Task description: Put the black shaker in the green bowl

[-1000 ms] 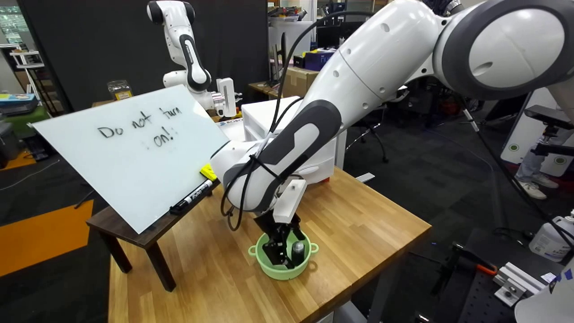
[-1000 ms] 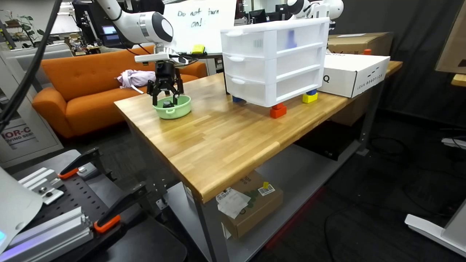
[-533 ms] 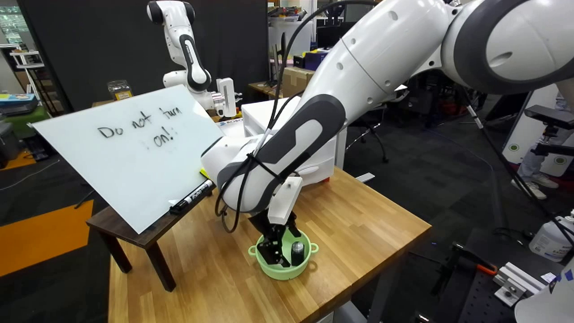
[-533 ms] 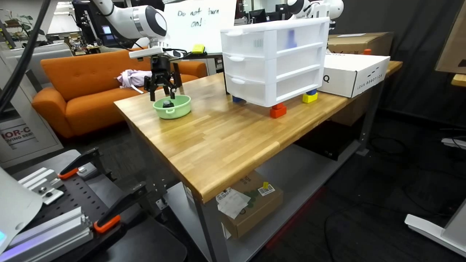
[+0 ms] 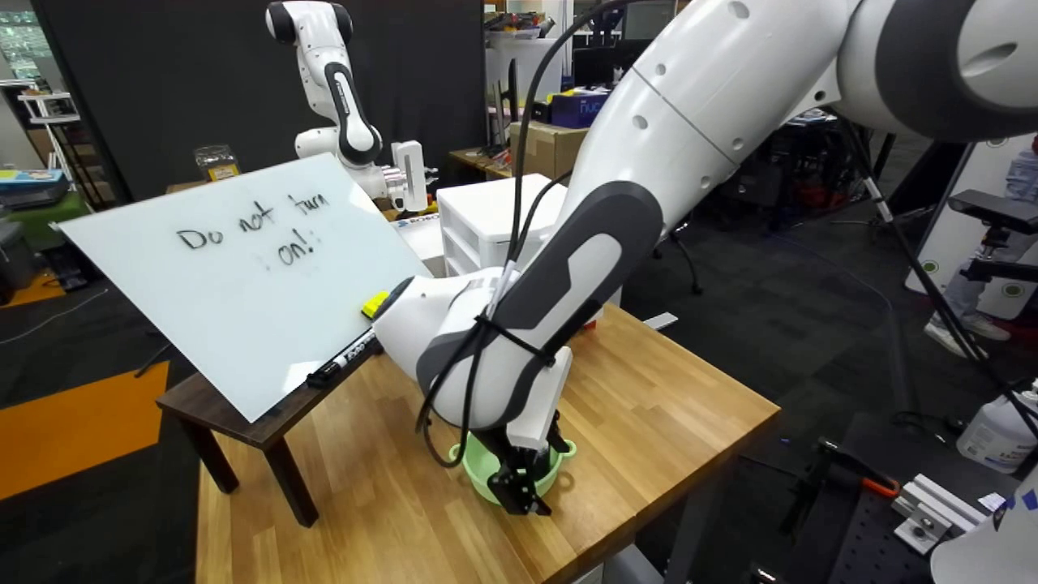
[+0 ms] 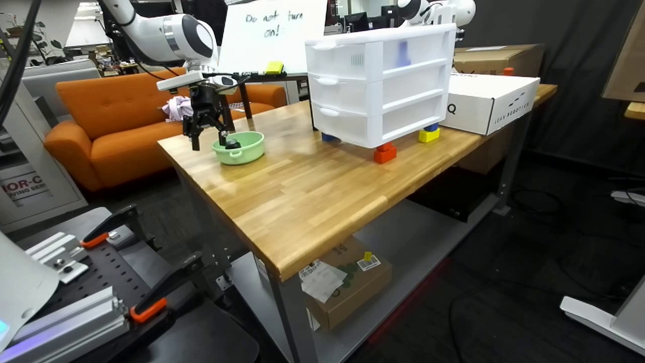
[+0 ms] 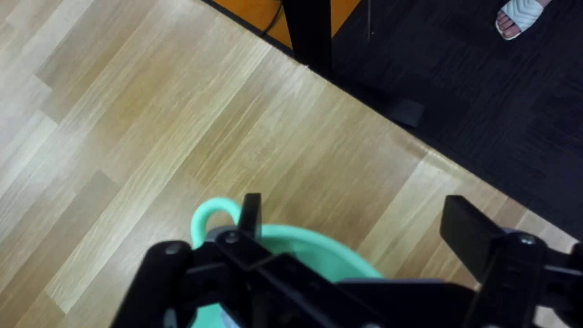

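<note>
The green bowl (image 6: pixel 247 153) stands on the wooden table (image 6: pixel 302 196). It also shows in an exterior view (image 5: pixel 478 469) and partly in the wrist view (image 7: pixel 319 248). The black shaker (image 6: pixel 232 144) is inside the bowl; only its top shows above the rim. In the wrist view I cannot make it out for certain. My gripper (image 6: pixel 208 143) is open with nothing between its fingers. It hangs beside and partly over the bowl's rim, on the table-end side. In the wrist view the fingertips (image 7: pixel 354 202) stand wide apart, with bare wood and the bowl's rim between them.
A white drawer unit (image 6: pixel 375 91) stands on coloured bricks, including red ones (image 6: pixel 385 154). A white box (image 6: pixel 491 101) is behind it. A whiteboard (image 5: pixel 243 284) leans on a dark stand (image 5: pixel 268 426). The table's edge (image 7: pixel 387 120) runs close by the gripper.
My open gripper has shifted sideways off the shaker and moved away from over the bowl, toward the table's end. The shaker stays in the bowl, which has not moved.
</note>
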`<state>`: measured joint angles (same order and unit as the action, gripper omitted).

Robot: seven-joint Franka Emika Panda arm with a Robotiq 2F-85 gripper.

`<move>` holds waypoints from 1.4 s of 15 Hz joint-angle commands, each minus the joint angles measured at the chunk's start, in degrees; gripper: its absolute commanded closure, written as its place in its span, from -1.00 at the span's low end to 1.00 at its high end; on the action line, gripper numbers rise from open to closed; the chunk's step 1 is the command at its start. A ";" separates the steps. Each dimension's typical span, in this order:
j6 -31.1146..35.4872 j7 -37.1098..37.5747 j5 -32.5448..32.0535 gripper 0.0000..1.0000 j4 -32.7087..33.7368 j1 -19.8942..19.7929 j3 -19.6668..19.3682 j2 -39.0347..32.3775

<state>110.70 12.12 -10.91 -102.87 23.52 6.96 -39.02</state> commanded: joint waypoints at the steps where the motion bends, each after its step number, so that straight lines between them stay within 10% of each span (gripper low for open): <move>1: 9.09 3.76 -0.26 -1.00 -12.29 -0.44 0.95 6.68; 13: 37.78 9.12 0.36 -1.00 -37.51 0.56 2.71 16.07; 21: 40.05 8.05 2.75 -1.00 -38.38 0.61 3.24 15.72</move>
<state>150.83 20.50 -8.57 -141.26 23.76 10.50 -23.38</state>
